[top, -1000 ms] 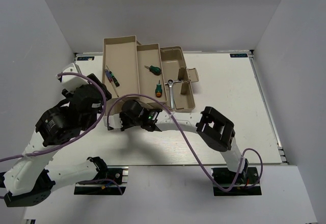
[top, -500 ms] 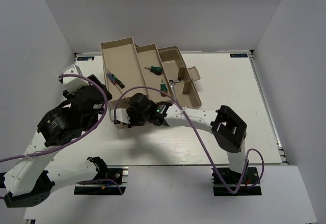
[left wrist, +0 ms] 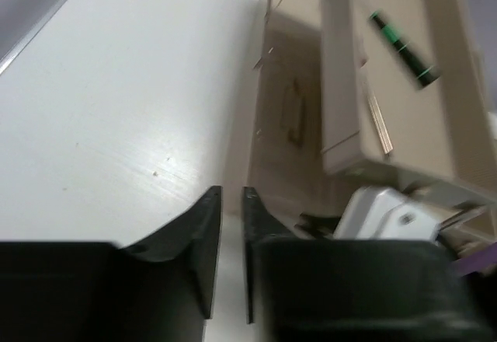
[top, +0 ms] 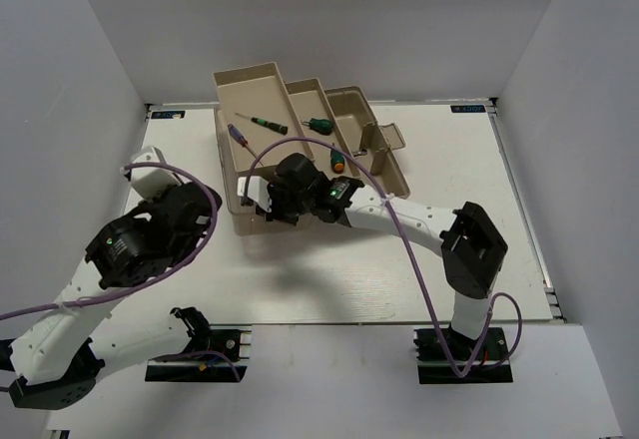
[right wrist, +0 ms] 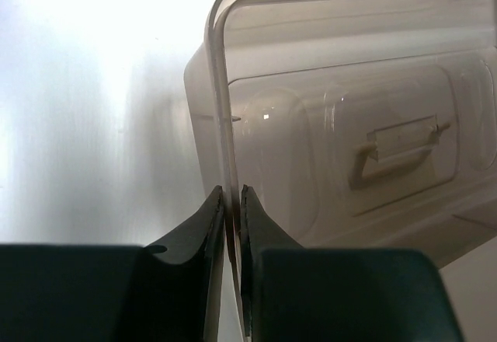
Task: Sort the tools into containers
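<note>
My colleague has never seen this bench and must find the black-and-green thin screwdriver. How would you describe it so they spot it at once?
Find the open beige toolbox at the far middle of the table, then its left tray, the largest. Two thin screwdrivers lie there; the black-and-green screwdriver is the right-hand one, its slim handle black banded green, unlike its blue-and-red neighbour.

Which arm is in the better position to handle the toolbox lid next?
Right, most likely: the right gripper is shut on the lid at its rim, whereas the left gripper is closed on nothing above the table.
</note>
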Action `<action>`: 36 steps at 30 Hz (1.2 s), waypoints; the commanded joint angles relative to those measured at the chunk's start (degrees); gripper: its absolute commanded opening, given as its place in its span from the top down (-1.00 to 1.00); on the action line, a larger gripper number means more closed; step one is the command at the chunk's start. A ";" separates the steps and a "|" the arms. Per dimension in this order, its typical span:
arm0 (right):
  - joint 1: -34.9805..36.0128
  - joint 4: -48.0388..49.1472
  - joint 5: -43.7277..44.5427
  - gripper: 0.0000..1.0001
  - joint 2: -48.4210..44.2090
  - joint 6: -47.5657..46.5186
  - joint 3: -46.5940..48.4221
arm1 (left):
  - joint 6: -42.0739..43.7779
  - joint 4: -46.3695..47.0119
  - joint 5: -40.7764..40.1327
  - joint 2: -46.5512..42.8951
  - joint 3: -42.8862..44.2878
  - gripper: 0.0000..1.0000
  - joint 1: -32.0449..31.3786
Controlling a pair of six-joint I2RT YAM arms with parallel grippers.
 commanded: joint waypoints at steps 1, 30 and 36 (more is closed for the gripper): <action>-3.47 7.08 3.02 1.00 -7.50 4.83 2.97 | -4.57 -5.09 3.00 0.37 -3.71 0.51 0.30; -7.52 7.69 -6.91 1.00 -11.72 14.24 -3.18 | -19.07 39.28 33.84 -3.59 -48.71 0.18 6.00; -7.87 7.25 -7.88 1.00 -12.16 15.20 -3.36 | -20.82 46.50 39.29 -3.06 -54.78 0.16 11.02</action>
